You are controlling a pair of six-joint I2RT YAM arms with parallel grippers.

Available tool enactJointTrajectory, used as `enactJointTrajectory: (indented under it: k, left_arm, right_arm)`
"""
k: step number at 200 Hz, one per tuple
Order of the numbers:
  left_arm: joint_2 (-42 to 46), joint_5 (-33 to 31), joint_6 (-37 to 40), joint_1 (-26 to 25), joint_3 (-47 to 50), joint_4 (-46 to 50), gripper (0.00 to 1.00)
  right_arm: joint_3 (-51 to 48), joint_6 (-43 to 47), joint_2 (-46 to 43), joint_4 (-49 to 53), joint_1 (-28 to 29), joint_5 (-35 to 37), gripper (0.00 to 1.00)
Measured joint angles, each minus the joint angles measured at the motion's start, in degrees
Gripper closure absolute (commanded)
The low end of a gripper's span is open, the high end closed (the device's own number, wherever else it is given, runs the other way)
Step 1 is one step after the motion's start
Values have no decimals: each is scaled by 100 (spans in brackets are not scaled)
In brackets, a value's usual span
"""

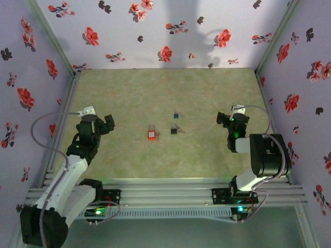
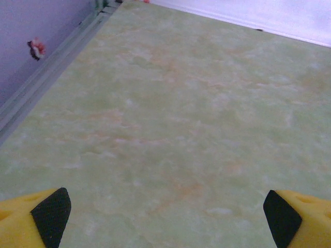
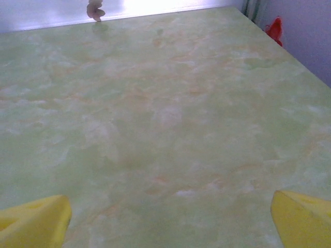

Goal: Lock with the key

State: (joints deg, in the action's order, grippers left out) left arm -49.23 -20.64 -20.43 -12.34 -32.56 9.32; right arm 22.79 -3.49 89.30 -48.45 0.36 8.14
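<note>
- Purple walls (image 1: 155, 36) printed with red flowers close in the scene on three sides.
- A pale green marbled worktop (image 1: 129, 93) fills the middle.
- The left arm (image 1: 70, 168) and right arm (image 1: 265, 155) reach in from the near edge, well apart from each other.
- The left claw (image 1: 107, 123) is spread wide and holds nothing. Its yellow fingertips (image 2: 50, 214) hang over bare worktop.
- The right claw (image 1: 223, 119) is likewise spread and holds nothing.
- A red padlock (image 1: 151, 134) lies near the centre, between the two claws.
- A small black padlock with its keys lies just right of the red padlock, apart from it and untouched.
- A tiny blue-headed piece (image 1: 176, 115) sits just beyond the black padlock.
- Risks, as a judgement:
  - The key is tiny and lies flat, so a claw may nudge it aside rather than pinch it.
  - The blue-headed piece is near enough to be taken by mistake.
  - The unheld padlock may slide once the key presses on it.
</note>
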Motion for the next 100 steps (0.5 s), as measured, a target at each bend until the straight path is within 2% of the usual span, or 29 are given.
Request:
enactJointTrajectory:
  k: [43, 100]
  left_arm:
    - [-599, -57, 450, 267, 122, -780, 0]
    - [-1322, -105, 1178, 614, 756, -2275, 0]
  right_arm:
    - [-2, -13, 0, -22, 0, -90, 1]
    - [-2, -15, 0, -20, 0, -92, 1]
